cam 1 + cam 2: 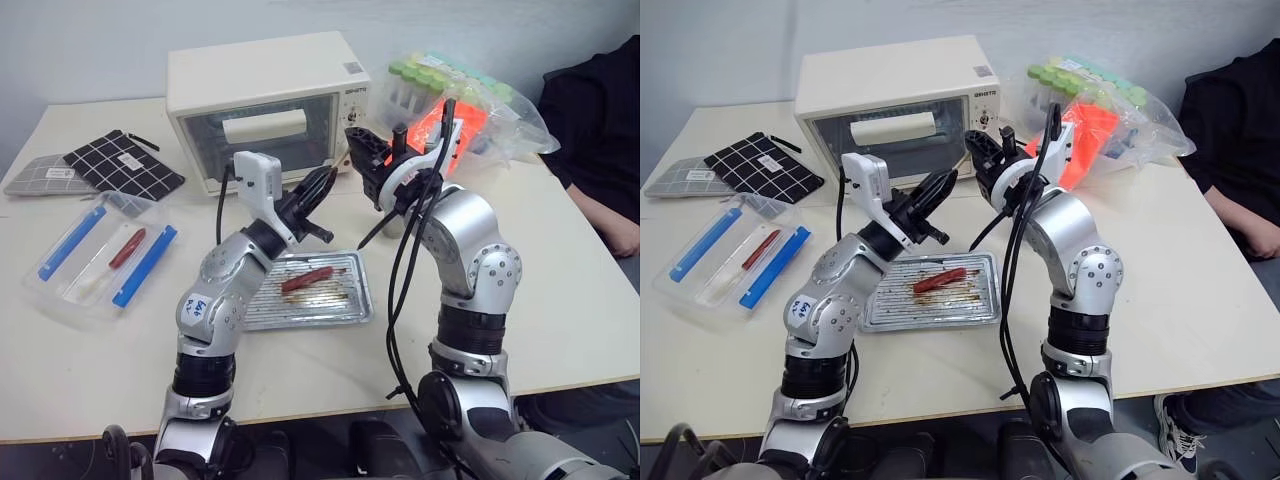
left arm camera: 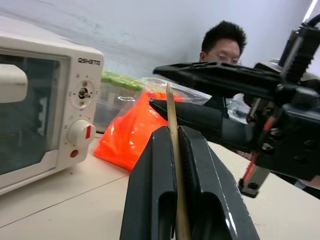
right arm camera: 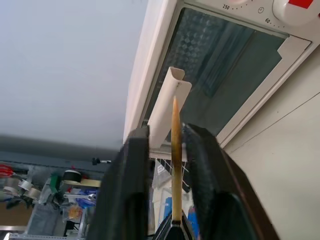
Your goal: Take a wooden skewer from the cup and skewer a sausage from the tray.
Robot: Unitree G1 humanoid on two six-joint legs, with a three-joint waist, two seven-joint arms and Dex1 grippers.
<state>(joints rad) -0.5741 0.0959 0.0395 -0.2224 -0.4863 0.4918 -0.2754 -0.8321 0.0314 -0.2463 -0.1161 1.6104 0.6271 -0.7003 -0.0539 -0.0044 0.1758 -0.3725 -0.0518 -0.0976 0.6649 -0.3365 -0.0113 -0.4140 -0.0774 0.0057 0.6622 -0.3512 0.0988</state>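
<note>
A: Two grippers meet above the tray [image 1: 355, 300]. Which holds the wooden skewer [image 2: 172, 130]?

B: The left gripper [image 2: 178, 150], clamped shut; the right gripper [image 3: 167, 145] stands slack around its tip. The sausage [image 1: 306, 279] lies below, lengthwise across the tray.

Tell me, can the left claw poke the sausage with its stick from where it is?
No, the stick points level, not down at the sausage. The left claw is shut on the skewer, and the sausage lies bare on the tray well below. Nothing covers it, though the right claw is close beside the stick.
</note>
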